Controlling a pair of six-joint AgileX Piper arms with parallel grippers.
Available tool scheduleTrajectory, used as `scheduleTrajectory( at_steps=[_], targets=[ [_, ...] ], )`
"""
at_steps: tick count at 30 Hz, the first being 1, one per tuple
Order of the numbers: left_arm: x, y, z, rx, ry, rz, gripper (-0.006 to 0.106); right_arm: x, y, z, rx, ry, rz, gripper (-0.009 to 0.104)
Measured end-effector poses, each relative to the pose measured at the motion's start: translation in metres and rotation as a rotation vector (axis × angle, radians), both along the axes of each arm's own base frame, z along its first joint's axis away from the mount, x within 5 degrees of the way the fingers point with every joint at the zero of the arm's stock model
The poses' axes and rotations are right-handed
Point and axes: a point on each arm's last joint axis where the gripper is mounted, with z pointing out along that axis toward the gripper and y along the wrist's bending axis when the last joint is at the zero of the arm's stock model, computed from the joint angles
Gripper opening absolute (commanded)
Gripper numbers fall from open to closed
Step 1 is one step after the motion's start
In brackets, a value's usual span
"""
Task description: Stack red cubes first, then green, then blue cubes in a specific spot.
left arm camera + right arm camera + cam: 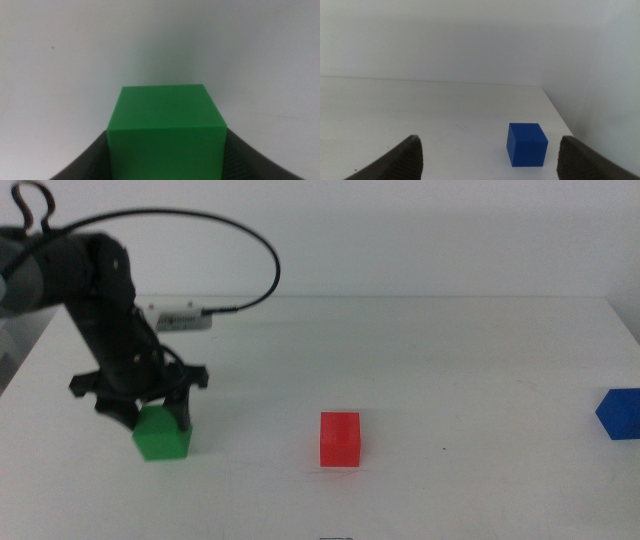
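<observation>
In the middle view, the left gripper (152, 412) reaches down from the left side onto the green cube (162, 433), which is held just above the white worktop (450, 350) near its left edge. The dark jaws stand on either side of the cube's upper part, set against its sides. A black cable (215, 225) arcs from the arm to a small white connector (180, 317) behind it. The red cube (340, 439) rests alone towards the front edge, about midway along it, well apart from the green one. The blue cube (620, 413) sits at the far right edge of the worktop, partly cut off by the frame. The right arm is out of this view.

In the left wrist view, the green cube (165, 132) fills the space between the two dark jaws, which press against both of its side faces with no gap showing. It is lifted just off the worktop (75, 60).

In the right wrist view, the right gripper (490, 160) hangs above the worktop (420, 110) with its jaws spread wide and nothing between them. The blue cube (526, 144) stands on the surface ahead of the jaws, near the worktop's side edge and clear of both jaws.
</observation>
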Motion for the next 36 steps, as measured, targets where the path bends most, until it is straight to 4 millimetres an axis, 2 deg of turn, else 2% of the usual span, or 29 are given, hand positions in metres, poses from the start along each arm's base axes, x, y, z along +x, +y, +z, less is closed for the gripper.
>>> scheduleTrajectory(
  at_steps=[4,9,13,19,24,36],
  targets=[
    [0.002,-0.025,0.032,-0.016,-0.047,0.016,0.01,0.0,0.0,0.0,0.0,0.0,0.0,0.083],
    [-0.002,-0.074,0.062,-0.006,-0.089,0.028,0.01,0.0,0.0,0.0,0.0,0.0,0.0,0.083],
    [-0.005,-0.116,0.077,-0.013,-0.152,-0.004,0.01,0.0,0.0,0.0,0.0,0.0,0.0,0.083],
    [-0.01,-0.16,0.073,-0.035,-0.153,-0.053,0.01,0.0,0.0,0.0,0.0,0.0,0.0,0.083],
    [-0.016,-0.185,0.065,-0.038,-0.136,-0.078,0.01,0.0,0.0,0.0,0.0,0.0,0.0,0.083],
    [-0.013,-0.208,0.05,-0.041,-0.115,-0.096,0.01,0.0,0.0,0.0,0.0,0.0,0.0,0.083]
  ],
)
